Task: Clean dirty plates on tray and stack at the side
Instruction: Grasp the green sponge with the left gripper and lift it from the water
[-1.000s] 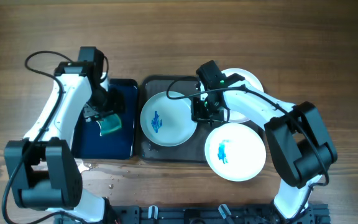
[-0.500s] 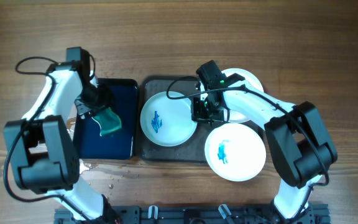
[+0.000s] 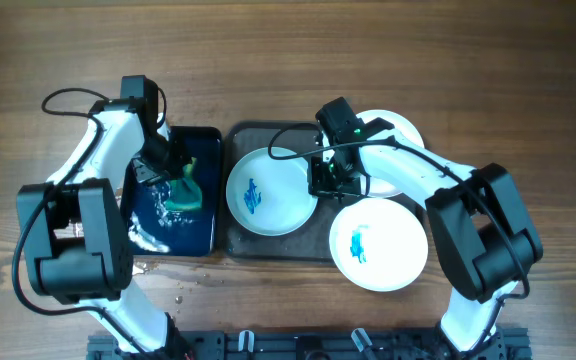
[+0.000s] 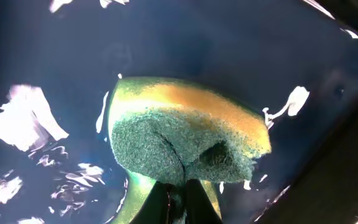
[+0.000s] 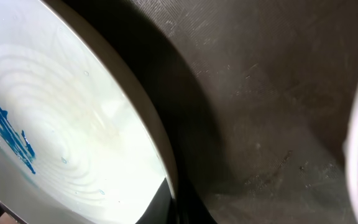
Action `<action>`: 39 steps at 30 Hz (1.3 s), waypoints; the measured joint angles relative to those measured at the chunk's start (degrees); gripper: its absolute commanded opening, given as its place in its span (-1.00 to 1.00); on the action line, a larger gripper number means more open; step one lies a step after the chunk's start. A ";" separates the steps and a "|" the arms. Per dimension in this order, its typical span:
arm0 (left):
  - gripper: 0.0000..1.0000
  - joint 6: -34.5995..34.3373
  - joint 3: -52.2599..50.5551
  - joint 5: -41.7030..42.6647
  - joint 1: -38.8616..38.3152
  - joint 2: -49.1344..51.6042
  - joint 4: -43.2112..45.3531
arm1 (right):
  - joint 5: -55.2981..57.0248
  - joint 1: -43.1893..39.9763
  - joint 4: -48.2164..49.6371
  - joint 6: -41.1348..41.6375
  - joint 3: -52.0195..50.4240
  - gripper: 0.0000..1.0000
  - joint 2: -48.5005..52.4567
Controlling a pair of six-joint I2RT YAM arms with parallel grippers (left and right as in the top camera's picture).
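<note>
A white plate (image 3: 268,190) (image 5: 61,137) with a blue smear lies on the left half of the dark grey tray (image 3: 278,246) (image 5: 260,93). My right gripper (image 3: 320,180) (image 5: 178,202) is shut on this plate's right rim. A second smeared plate (image 3: 378,243) rests at the tray's front right corner, partly over the table. The third plate (image 3: 404,130) at the back right is half hidden by my right arm. My left gripper (image 3: 173,178) (image 4: 178,186) is shut on a folded green and yellow sponge (image 3: 184,191) (image 4: 185,134) over the blue-black tray.
The narrow blue-black tray (image 3: 200,142) (image 4: 55,56) sits left of the grey tray, wet with glinting water. Water drops (image 3: 158,272) lie on the wood near its front edge. Brown tabletop (image 3: 288,60) stretches behind both trays.
The left gripper has closed on the sponge, pinching it into a fold, and moved down over the blue-black tray. The right arm and the plates have not moved.
</note>
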 measured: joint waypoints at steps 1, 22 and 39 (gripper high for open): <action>-0.92 0.00 0.00 0.55 0.00 0.00 0.02 | 0.02 0.00 0.00 0.00 0.00 -0.92 0.00; -0.92 -14.21 -0.04 -39.58 -19.67 -23.21 -10.38 | -0.02 0.00 -1.22 -0.02 0.00 -0.91 0.00; -0.92 -17.73 -0.04 -34.93 -19.12 -23.15 -8.33 | -0.02 0.00 -1.25 -0.02 0.00 -0.91 0.00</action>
